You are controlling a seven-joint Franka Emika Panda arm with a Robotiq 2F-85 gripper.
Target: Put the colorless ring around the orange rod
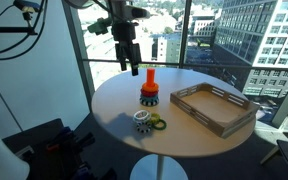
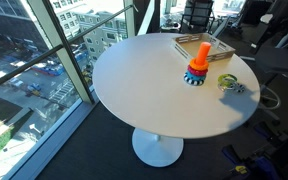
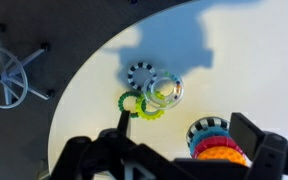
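**Ring still on the bench, hand empty above the bench**

The hand [image 1: 129, 67] hangs in the air with its fingers spread and nothing between them, above and to one side of the orange rod [image 1: 149, 79]. The rod stands upright on the bench [image 1: 112, 100], with coloured rings already stacked round its foot.

The colorless ring [image 3: 164, 91] lies flat on the bench in a small cluster near the rod but apart from it. In the wrist view it sits between a black-and-white striped ring [image 3: 138, 72] and a yellow-green ring [image 3: 152, 109], seemingly resting partly on both. A darker green ring [image 3: 130, 101] lies just beside them. A light brown tray [image 1: 229, 122] stands well apart on the far side.

The step in hand is likely the reach for the pale ring. To do it well:

- Come down straight over the ring.
- Pinch one side of its rim on the edge away from its neighbours.
- Lift cleanly, so the others are not dragged.
- Keep the ring level for threading over the rod.

Its see-through body makes the edges hard to judge.

No brand, label or writing can be read anywhere.
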